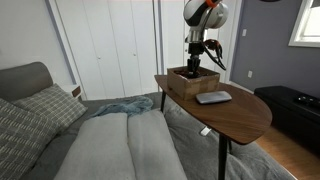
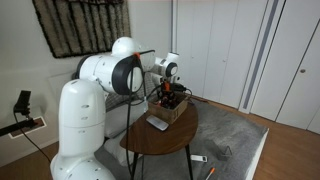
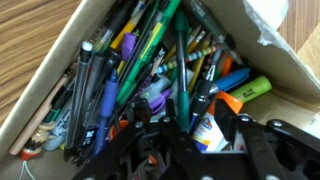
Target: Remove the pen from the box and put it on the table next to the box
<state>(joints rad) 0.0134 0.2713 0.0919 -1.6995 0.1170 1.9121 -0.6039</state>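
The brown cardboard box (image 1: 193,82) stands on the oval wooden table (image 1: 245,118), and it also shows in an exterior view (image 2: 172,110). In the wrist view the box (image 3: 60,60) is packed with several pens and markers, such as a green pen (image 3: 150,50) and a blue one (image 3: 108,95). I cannot single out one task pen. My gripper (image 3: 205,150) is lowered into the box with its dark fingers spread. A glue stick with an orange cap (image 3: 207,128) lies between the fingers, not clamped. The gripper shows over the box in both exterior views (image 1: 201,60) (image 2: 170,94).
A flat grey rectangular object (image 1: 213,97) lies on the table just in front of the box. A bed with pillows (image 1: 60,130) sits beside the table. A dark bench (image 1: 295,105) stands to the side. White closet doors are behind.
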